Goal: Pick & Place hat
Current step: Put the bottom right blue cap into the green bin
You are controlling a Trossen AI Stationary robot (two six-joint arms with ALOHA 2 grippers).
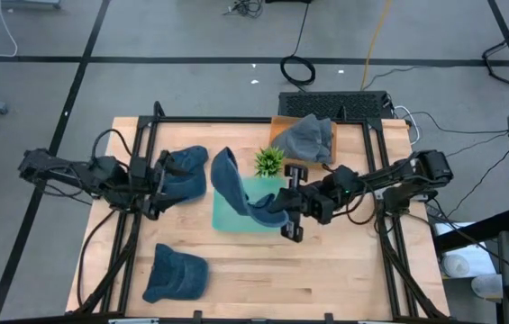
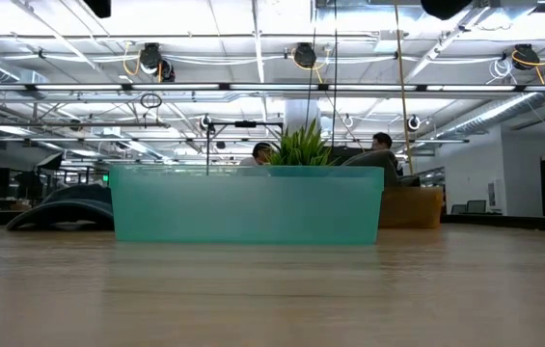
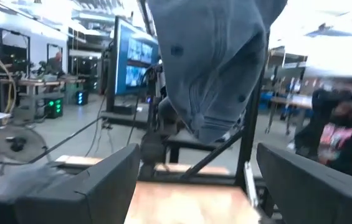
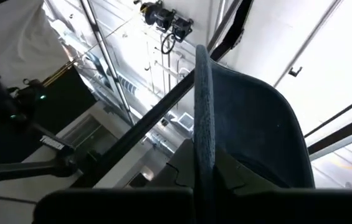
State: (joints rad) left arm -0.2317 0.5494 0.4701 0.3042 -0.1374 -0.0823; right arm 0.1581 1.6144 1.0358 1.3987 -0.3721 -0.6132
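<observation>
My right gripper (image 1: 283, 205) is shut on a dark blue hat (image 1: 231, 184), which it holds in the air over the teal bin (image 1: 229, 220) at the table's middle. In the left wrist view this hat (image 3: 216, 62) shows ahead, high up. My left gripper (image 1: 158, 184) stands open at the table's left with nothing between its fingers, beside a second blue hat (image 1: 186, 173) lying on the table. A third blue hat (image 1: 175, 273) lies near the front left. A grey hat (image 1: 308, 137) rests on a brown box at the back. My right gripper pinches a thin edge of the hat (image 4: 202, 163) between its two fingers, seen edge-on, with the rounded crown (image 4: 256, 124) to one side. The fingers come from the table's right, slanting upward. The hat stands up beyond the fingers, lifted clear over the bin.
A small green plant (image 1: 269, 160) stands just behind the bin. The brown box (image 1: 281, 130) sits at the far edge. Black frame rails (image 1: 137, 180) run along the table's left and right sides. Bare wood lies at the front right (image 1: 326, 279).
</observation>
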